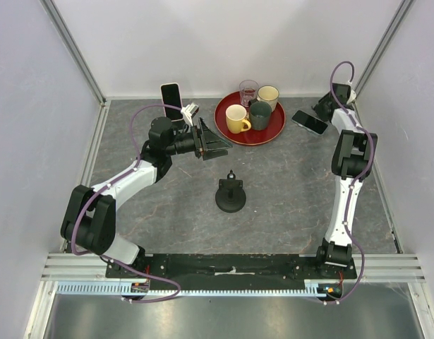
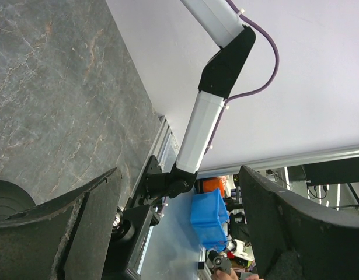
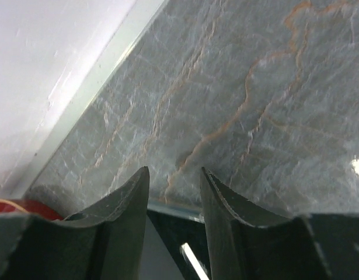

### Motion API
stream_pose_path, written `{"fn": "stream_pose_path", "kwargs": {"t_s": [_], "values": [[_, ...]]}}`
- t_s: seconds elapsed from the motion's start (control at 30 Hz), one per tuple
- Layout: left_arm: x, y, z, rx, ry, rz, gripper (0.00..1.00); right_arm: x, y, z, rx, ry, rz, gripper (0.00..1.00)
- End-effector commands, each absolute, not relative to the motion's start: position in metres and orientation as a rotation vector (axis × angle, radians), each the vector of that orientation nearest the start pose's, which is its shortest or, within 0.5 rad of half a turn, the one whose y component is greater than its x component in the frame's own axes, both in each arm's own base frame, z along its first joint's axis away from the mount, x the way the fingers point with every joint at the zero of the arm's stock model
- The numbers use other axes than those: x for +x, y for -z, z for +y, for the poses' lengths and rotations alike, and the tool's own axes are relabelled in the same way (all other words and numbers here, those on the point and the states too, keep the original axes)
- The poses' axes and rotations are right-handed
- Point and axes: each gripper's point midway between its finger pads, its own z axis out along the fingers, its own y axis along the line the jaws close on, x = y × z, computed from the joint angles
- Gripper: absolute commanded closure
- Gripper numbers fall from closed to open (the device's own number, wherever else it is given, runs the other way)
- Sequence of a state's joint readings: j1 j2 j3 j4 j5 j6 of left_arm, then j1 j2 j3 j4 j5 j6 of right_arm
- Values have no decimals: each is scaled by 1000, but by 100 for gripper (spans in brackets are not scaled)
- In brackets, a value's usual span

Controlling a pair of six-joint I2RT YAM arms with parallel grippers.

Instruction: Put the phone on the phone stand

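Two phones in sight: the dark phone (image 1: 310, 121) lies flat on the table (image 1: 287, 183) at far right, just beside the red tray (image 1: 264, 135) of mugs (image 1: 236, 119); a pale phone (image 1: 171, 99) stands on end at far left, behind the left wrist, its prop not visible. Taking the dark one as the task's thing, since the right gripper (image 1: 320, 111) is beside it. Its long axis runs slantwise, far-left to near-right; the gripper sits at its far-right side, reaching in from the corner. Wrist view: both fingers (image 3: 118, 216) set partway closed, mostly bare table in the gap between them, a dark slab only at the bottom of the view, so it does not read as a pinch across the phone's edges; the phone is still on the table. Left gripper (image 1: 218, 140) spread wide, nothing in it, turned on its side and pointing toward the tray. Phone stand (image 1: 231, 194), black, round base, short upright stem, sits mid-table, well apart from the dark phone and to the near-left of it. Left gripper is nearer the stand, but the right gripper is beside the phone, not yet holding it. Judgement: the coming move is to close on the phone where it lies, beside the tray; the phone must turn from flat to leaning upright to seat on the stand. Risk: a shallow edge grip slipping in that tilt
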State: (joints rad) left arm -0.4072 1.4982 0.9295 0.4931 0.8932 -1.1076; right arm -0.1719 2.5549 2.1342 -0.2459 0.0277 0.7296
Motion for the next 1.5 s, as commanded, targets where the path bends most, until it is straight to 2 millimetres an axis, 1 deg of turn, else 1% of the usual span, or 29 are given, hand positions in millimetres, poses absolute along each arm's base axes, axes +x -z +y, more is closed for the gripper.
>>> {"fn": "stream_pose_path", "kwargs": {"t_s": [0.0,0.03,0.07,0.1,0.13,0.17,0.2,0.23,0.27,0.33,0.37,0.4,0.47,0.5,0.53,0.57,0.73,0.83,1.1,1.13,1.17,1.23,1.27,1.3,1.33,1.37,1.4,1.43,1.47], "values": [[287,-288,-301,202,1822,1917,13,621,-25,-67,919,-303,2192,52],[287,-288,-301,199,1821,1918,14,615,-25,-64,916,-317,2205,52],[287,-288,-301,199,1821,1918,14,599,-8,-57,928,-332,2255,52],[287,-289,-301,202,1822,1917,14,597,-23,-55,916,-352,2227,51],[287,-290,-301,206,1818,1913,14,591,-24,-52,913,-364,2232,51],[287,-289,-301,202,1819,1917,14,572,-8,-49,934,-360,2273,50],[287,-289,-301,206,1819,1915,14,570,-27,-47,912,-378,2239,49],[287,-290,-301,205,1818,1915,14,564,-27,-45,910,-387,2239,48],[287,-290,-301,205,1818,1915,14,549,-28,-42,906,-393,2242,47],[287,-290,-301,207,1817,1912,14,535,-30,-35,878,-418,2251,44],[287,-290,-301,205,1818,1915,14,517,-18,-30,880,-421,2286,42],[286,-290,-301,207,1817,1912,14,516,-31,-27,837,-438,2261,33],[286,-291,-301,206,1818,1913,14,500,-26,-21,741,-415,2302,21],[286,-290,-301,205,1818,1915,14,499,-35,-20,685,-395,2294,7],[287,-290,-301,203,1817,1914,14,497,-35,-18,643,-342,2305,2],[286,-289,-301,205,1819,1916,14,495,-34,-19,553,-287,2336,2],[287,-288,-301,202,1819,1921,14,500,-25,-37,398,-79,2422,2],[288,-287,-302,200,1819,1924,14,507,-22,-42,290,-31,2445,2],[287,-286,-302,199,1822,1926,14,527,-17,-15,58,-195,2481,2],[287,-286,-302,199,1822,1926,14,533,-22,-12,33,-192,2471,2],[287,-286,-302,201,1822,1927,14,530,-14,-11,37,-184,2504,2],[288,-286,-302,200,1821,1925,14,538,-16,-5,-25,-120,2508,2],[288,-286,-302,199,1822,1926,14,534,-6,0,-49,-120,2546,2],[288,-286,-302,199,1822,1926,14,534,-4,13,-97,-127,2558,2],[288,-285,-301,196,1819,1926,14,539,-7,10,-115,-87,2555,2],[288,-284,-302,195,1820,1929,14,533,4,20,-147,-55,2597,2],[288,-284,-302,194,1820,1931,14,533,8,27,-171,-24,2611,2],[289,-283,-302,193,1820,1932,14,541,2,23,-169,32,2601,2],[289,-283,-302,191,1821,1935,14,535,16,24,-171,45,2654,2]]}}
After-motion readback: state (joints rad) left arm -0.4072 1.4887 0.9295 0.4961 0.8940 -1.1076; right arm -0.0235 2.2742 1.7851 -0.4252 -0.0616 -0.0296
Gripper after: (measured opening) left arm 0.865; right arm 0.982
